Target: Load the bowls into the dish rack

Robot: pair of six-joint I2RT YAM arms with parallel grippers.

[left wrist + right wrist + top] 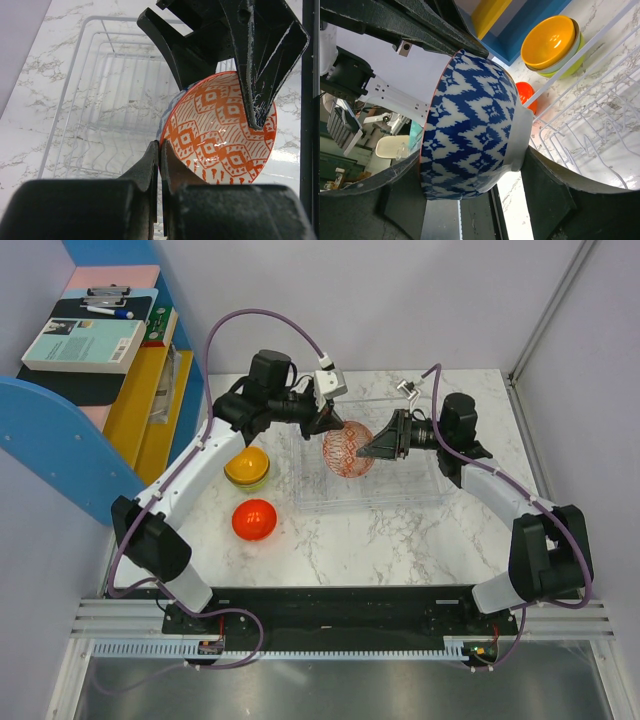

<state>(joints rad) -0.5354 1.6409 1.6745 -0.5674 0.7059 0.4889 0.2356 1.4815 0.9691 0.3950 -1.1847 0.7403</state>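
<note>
The patterned bowl [347, 450], blue-white zigzag outside [470, 130] and orange diamonds inside [220, 130], is held on its side above the clear dish rack [420, 490]. My left gripper [328, 425] pinches its rim, jaws nearly closed [161, 150]. My right gripper [375, 448] spans it from rim to foot [470, 160]. A stack with the yellow-orange bowl [247, 467] on top stands left of the rack, over a pale bowl and the lime green bowl [567, 70]. The red-orange bowl [254, 519] stands upright in front of the stack.
The rack's ribbed dividers [100, 100] hold no bowls. A blue shelf [60, 430] with books [85, 340] and a yellow panel stands at the far left. White walls close the back and the right side.
</note>
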